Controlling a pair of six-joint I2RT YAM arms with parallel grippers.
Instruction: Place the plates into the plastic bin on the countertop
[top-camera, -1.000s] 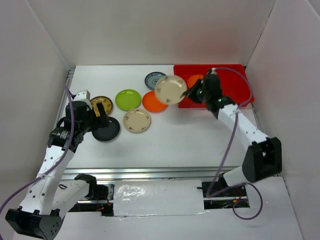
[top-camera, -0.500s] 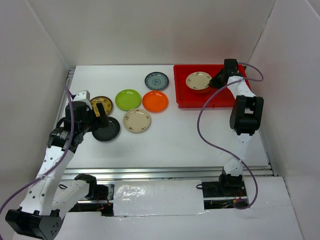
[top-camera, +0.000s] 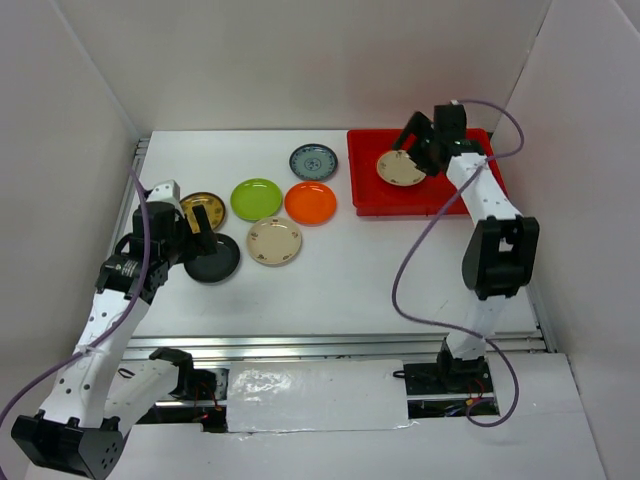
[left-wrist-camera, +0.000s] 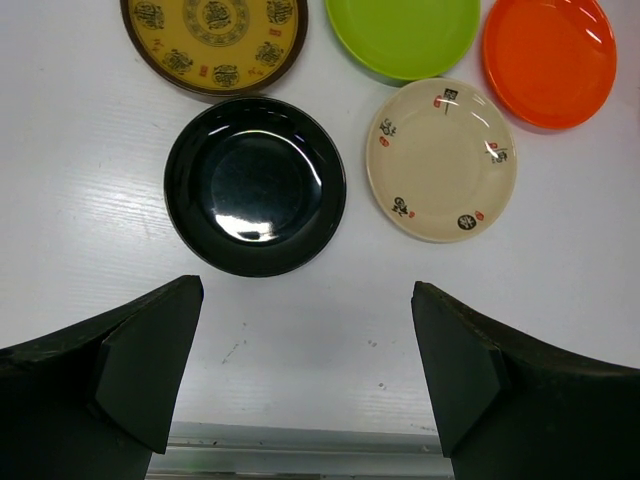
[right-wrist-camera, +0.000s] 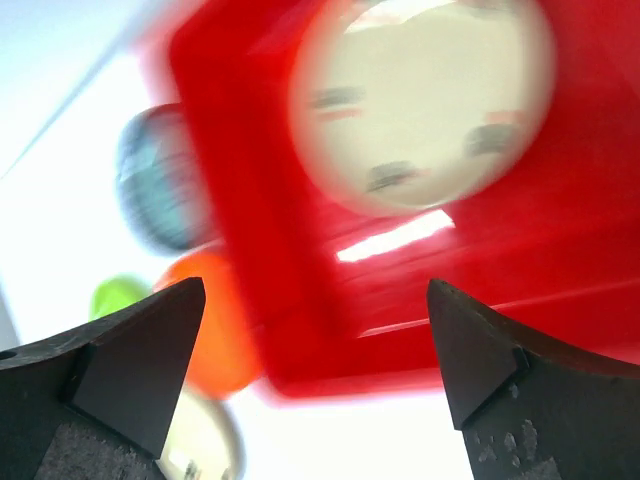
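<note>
- The red plastic bin (top-camera: 362, 203) sits at the far right of the white tabletop (top-camera: 350, 280), close to the right wall.
- One cream floral plate (top-camera: 402, 168) lies inside the bin, toward its left half, near the far wall.
- The right tool (right-wrist-camera: 315, 292) hangs over the far side of the bin, just beside that plate. Its fingers (right-wrist-camera: 135, 355) are spread wide, and the wrist view, though blurred, shows the plate lying beyond the gap between them.
- Six plates rest on the tabletop, left of the bin.
- The blue-grey patterned plate (top-camera: 313, 161) is farthest back, just left of the bin's far-left corner.
- The orange plate (top-camera: 310, 203) and the lime green plate (top-camera: 256, 198) lie side by side, nearly touching, with the green one on the left.
- A second cream floral plate (top-camera: 274, 241) lies just near of those two.
- The brown-gold patterned plate (top-camera: 203, 208) is at the far left, and the black plate (top-camera: 213, 258) lies just near of it.
- The left tool (left-wrist-camera: 307, 290) hovers above the left side of the tabletop with its fingers spread. In its wrist view the black plate sits flat just ahead of the fingertips, apart from both, with the cream plate to its right.
</note>
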